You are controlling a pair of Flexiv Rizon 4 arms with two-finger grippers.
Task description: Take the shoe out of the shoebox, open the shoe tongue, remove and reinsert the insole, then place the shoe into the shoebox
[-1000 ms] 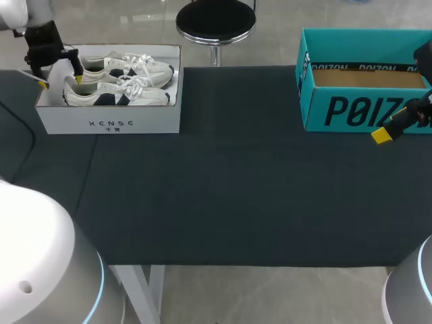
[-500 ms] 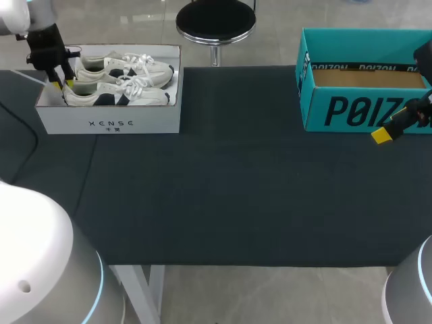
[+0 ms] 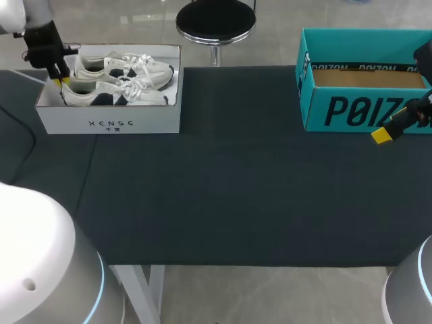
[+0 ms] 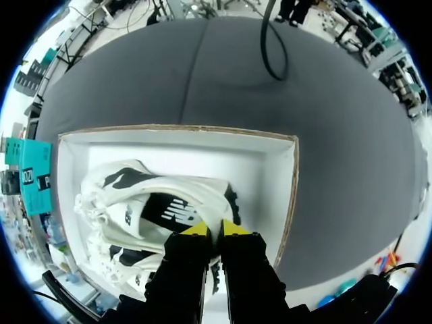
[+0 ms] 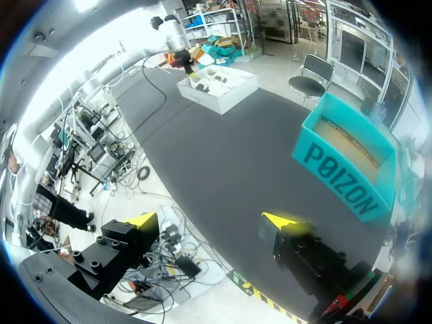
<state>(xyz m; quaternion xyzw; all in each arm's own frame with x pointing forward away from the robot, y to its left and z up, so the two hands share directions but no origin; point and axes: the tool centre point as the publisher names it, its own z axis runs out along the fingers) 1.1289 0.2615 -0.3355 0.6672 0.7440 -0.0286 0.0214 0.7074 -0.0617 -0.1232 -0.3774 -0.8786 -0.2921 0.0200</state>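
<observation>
In the shoebox (image 3: 108,123), far left on the table (image 3: 236,189), two shoes (image 3: 115,84); second box (image 3: 351,111) far right.

Dark cloth covers the whole desk (image 3: 236,196), and there are two boxes sitting right on it, well apart. The white shoebox (image 3: 108,123) sits at the far left corner, the teal box (image 3: 351,111) at the far right. A black cable (image 4: 264,40) loops over the cloth just off the white shoebox's left end.
</observation>
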